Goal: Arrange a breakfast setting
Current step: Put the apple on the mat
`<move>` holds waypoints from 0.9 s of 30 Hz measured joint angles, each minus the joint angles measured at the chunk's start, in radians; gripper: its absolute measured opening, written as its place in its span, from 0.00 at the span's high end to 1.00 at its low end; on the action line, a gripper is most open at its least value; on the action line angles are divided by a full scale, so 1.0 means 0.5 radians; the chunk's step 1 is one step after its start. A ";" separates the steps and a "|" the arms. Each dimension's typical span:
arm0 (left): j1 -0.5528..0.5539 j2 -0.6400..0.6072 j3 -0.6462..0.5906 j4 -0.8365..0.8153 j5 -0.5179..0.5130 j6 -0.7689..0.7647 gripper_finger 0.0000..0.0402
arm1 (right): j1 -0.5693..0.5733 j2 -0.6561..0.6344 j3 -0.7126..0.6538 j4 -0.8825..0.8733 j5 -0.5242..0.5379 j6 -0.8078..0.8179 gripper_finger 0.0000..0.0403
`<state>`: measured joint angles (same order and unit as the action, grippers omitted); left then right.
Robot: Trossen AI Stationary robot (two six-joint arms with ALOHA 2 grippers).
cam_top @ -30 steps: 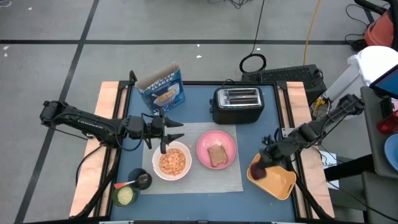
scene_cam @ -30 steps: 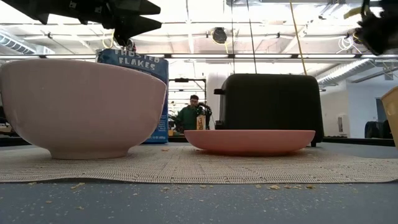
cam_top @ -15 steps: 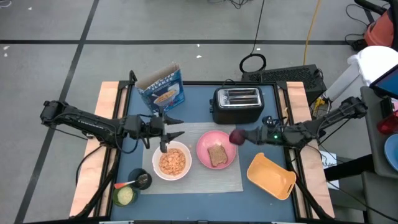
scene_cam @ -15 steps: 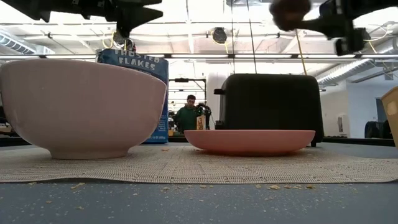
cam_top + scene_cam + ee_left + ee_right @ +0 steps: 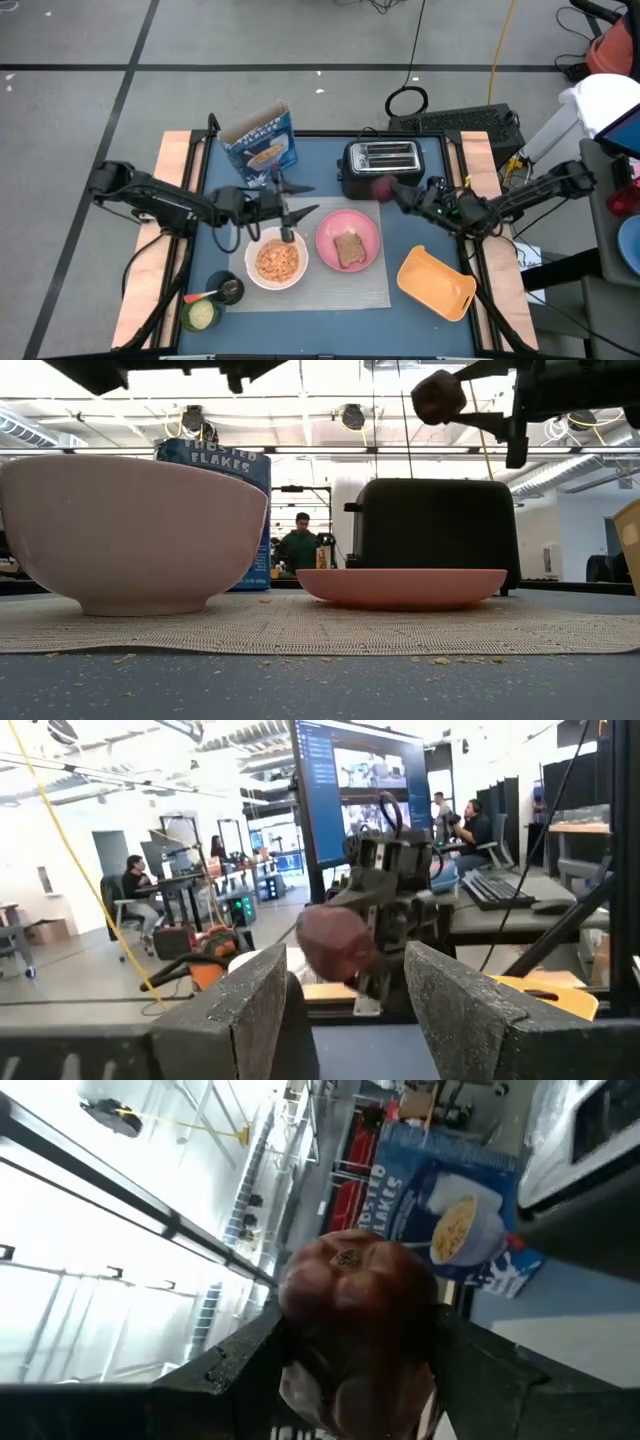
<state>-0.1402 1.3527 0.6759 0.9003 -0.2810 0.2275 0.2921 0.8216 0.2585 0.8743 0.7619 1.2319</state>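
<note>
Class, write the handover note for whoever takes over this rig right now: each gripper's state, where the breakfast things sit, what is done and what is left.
Right gripper: shut on the small dark red fruit, held in the air between the black toaster and the pink plate.
Left gripper: open, holding nothing, hovering well above the white bowl.
Done: bowl with cereal in it and plate with the toast slice both sit on the grey mat.
Left: probably set the fruit down in the setting. The spoon is in the small dark cup at the lower left.
The yellow-orange dish lies off the mat, to the right.
</note>
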 joint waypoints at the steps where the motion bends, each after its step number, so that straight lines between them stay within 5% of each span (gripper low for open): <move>1: 0.000 0.036 0.047 -0.002 0.000 -0.005 0.47 | -0.011 0.011 0.001 0.020 -0.001 -0.016 0.47; 8: 0.008 0.247 0.350 -0.003 0.007 -0.068 0.47 | -0.050 0.100 0.001 0.204 -0.007 -0.129 0.47; 16: 0.008 0.381 0.574 -0.074 0.037 0.259 0.46 | -0.049 0.142 0.001 0.297 -0.009 -0.135 0.47; 27: 0.008 0.556 0.737 -0.093 0.037 0.624 0.12 | -0.050 0.232 0.001 0.475 0.036 -0.133 0.47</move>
<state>-0.1360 1.6306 1.0443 0.8536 -0.2623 0.5393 0.2672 0.9374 0.2592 1.1120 0.7797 1.1652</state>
